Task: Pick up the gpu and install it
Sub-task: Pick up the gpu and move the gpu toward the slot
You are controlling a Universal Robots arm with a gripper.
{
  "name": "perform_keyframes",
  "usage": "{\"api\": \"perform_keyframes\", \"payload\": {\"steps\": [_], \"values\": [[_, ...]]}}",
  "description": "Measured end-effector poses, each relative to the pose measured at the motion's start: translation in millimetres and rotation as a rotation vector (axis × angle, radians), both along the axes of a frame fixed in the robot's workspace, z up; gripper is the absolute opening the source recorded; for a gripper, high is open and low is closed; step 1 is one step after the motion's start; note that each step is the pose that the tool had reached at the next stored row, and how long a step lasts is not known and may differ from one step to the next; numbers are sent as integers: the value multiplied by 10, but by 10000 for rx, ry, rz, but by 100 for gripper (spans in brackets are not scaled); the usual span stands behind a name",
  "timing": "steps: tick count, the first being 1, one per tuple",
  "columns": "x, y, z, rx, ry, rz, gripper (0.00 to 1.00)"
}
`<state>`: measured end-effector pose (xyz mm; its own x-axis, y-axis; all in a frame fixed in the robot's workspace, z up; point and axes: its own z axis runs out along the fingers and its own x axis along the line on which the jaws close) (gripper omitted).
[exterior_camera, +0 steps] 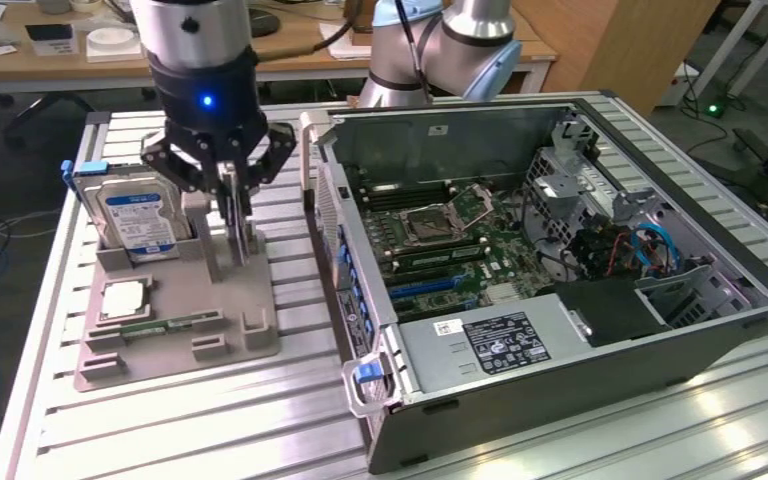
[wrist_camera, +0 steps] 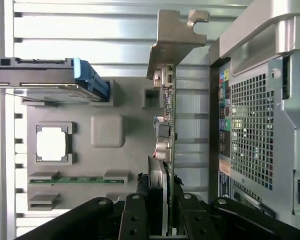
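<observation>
The gpu [exterior_camera: 237, 235] is a thin dark card standing on edge over the grey holder tray [exterior_camera: 177, 345], at the tray's side nearest the computer case. My gripper [exterior_camera: 231, 195] comes straight down on it and is shut on its upper edge. In the wrist view the gpu [wrist_camera: 166, 125] runs edge-on away from my gripper [wrist_camera: 162, 220], its silver end bracket [wrist_camera: 177, 35] at the far end. A black finger [wrist_camera: 137, 215] presses on either side of the card. Whether the card's lower edge still touches the tray I cannot tell.
The tray also holds a silver hard drive [exterior_camera: 137, 215] with a blue label, a square processor [exterior_camera: 124, 298] and a green memory stick [exterior_camera: 171, 325]. The open computer case [exterior_camera: 704, 340] lies at the exterior view's right, its motherboard [exterior_camera: 451, 250] exposed. Its perforated rear panel [wrist_camera: 250, 125] stands close beside the card.
</observation>
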<state>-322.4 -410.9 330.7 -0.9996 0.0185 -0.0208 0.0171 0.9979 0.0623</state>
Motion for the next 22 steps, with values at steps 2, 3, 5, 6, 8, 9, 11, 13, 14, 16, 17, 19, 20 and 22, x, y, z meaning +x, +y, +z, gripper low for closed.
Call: {"api": "perform_keyframes", "payload": {"steps": [2, 3, 5, 6, 8, 9, 11, 13, 14, 16, 17, 19, 20, 22], "values": [[0, 0, 89, 12, -1, 0, 27], [0, 0, 135, 16, 1, 0, 27], [0, 0, 224, 26, -1, -1, 27], [0, 0, 270, 29, 0, 0, 27], [0, 0, 363, 33, -1, 0, 27], [0, 0, 408, 34, 0, 0, 27], [0, -1, 499, 36, 1, 0, 27], [0, -1, 588, 39, -1, -1, 27], [0, -1, 631, 40, -1, 0, 27], [0, -1, 718, 41, -1, 0, 27], [0, -1, 762, 41, -1, 0, 27], [0, -1, 852, 41, 0, 0, 27], [0, -1, 895, 41, -1, -1, 27], [0, -2, 954, 43, -1, 1, 27]]}}
